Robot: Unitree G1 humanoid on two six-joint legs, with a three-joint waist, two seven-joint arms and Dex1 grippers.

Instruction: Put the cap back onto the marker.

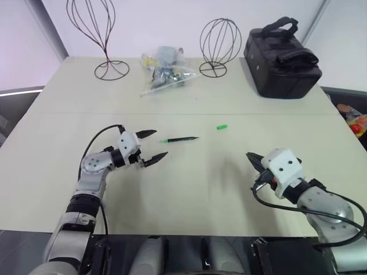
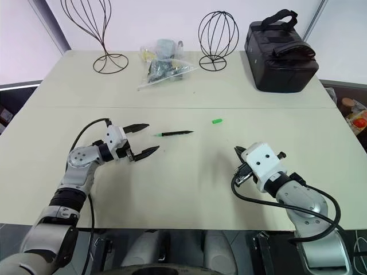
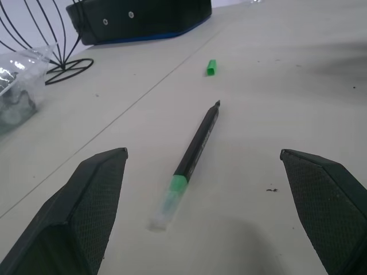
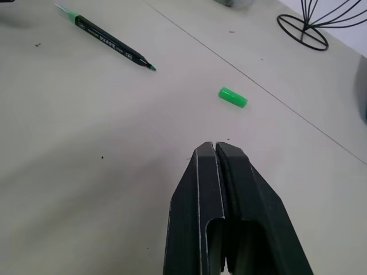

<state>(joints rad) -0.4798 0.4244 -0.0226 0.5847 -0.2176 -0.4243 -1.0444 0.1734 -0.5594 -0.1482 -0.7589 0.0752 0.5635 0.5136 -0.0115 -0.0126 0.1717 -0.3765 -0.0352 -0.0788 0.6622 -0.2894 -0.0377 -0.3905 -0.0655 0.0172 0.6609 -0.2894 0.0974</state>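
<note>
Pale table point(image 1: 189, 195): marker point(image 1: 180, 139) centre, cap point(image 1: 222, 127) at two o'clock; clear bag point(image 1: 163, 71) of oddments, black case point(image 1: 282, 57) beyond. Left gripper point(image 1: 153, 145) spread wide, empty; right gripper point(image 1: 250, 157) closed, empty.

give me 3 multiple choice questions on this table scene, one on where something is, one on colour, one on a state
1. Where does the marker lie?
A. on the table, just ahead of the left gripper
B. inside the black bag
C. held by the right gripper

2. What colour is the cap?
A. red
B. bright green
C. white

3. How are the right gripper's fingers?
A. wide open
B. closed on the cap
C. shut with nothing held

Answers: 1 A, it lies loose between the open fingers' line and the cap. 2 B, green against the pale table. 3 C, the fingers press together, empty.
</note>
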